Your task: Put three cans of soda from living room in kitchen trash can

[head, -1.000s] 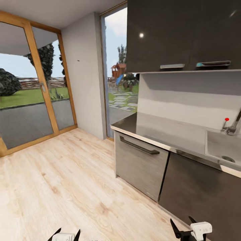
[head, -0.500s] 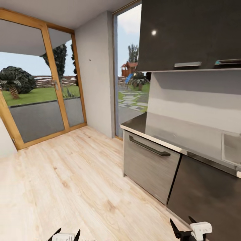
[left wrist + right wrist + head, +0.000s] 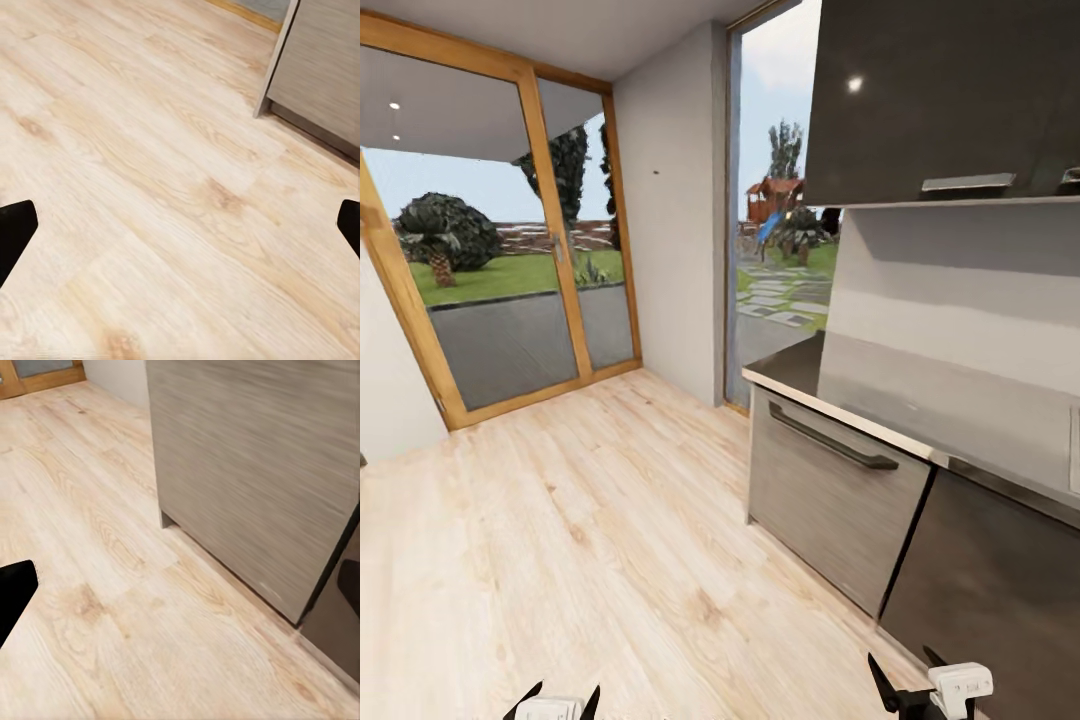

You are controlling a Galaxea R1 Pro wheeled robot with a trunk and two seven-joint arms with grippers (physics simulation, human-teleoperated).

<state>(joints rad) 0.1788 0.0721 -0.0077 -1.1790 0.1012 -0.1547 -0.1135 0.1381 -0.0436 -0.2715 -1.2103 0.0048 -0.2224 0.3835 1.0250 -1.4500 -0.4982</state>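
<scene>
Currently both pincers, left pincer (image 3: 556,700) at 7 o'clock and right pincer (image 3: 905,685) at 5, hang spread and empty over the kitchen floor (image 3: 560,520), likely for travel; the soda cans and bin are out of frame.

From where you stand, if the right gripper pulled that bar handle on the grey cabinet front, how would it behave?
The handle looks like a stiff dark bar, unlikely to flex. Its smooth finish may be slippery. The wide grey front suggests a heavy pull, probably needing steady force. The right gripper is open, low, not near it.
</scene>
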